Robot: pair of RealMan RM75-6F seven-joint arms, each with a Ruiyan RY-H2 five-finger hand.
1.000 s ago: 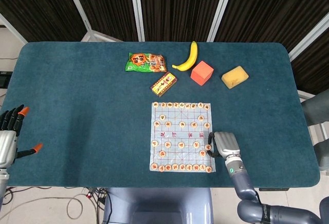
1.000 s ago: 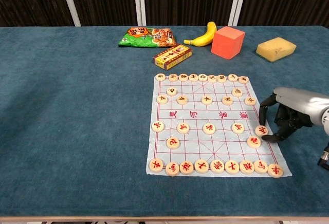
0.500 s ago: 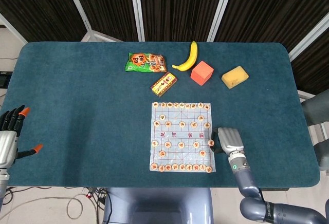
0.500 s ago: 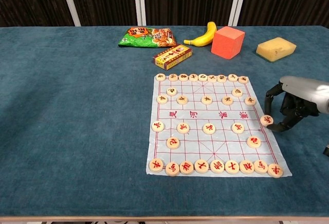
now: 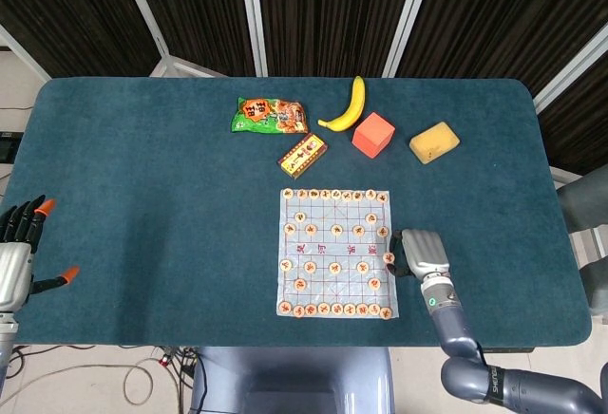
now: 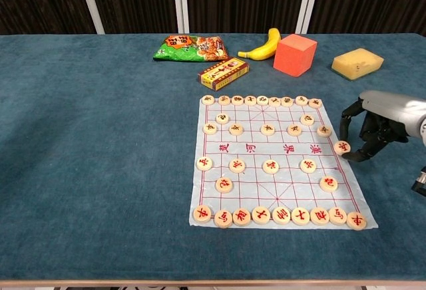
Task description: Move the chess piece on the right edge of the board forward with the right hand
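A white paper chess board [image 6: 286, 149] [image 5: 323, 234] lies on the blue table with round wooden pieces in rows. At its right edge is one chess piece [image 6: 342, 147] [image 5: 389, 257], level with the river line. My right hand [image 6: 381, 118] [image 5: 424, 254] is just right of the board, with a finger and the thumb pinching this piece. My left hand [image 5: 18, 254] hangs off the table's left edge, far from the board, fingers spread and holding nothing.
Behind the board lie a small yellow-red box [image 6: 223, 72], a green snack bag [image 6: 190, 48], a banana [image 6: 264, 45], a red cube [image 6: 295, 54] and a yellow sponge [image 6: 357, 62]. Another piece [image 6: 324, 131] stands just ahead-left of the held one.
My right hand has carried the edge piece forward along the board's right edge, from beside the near rows up to the river line. The left hand has stayed still.
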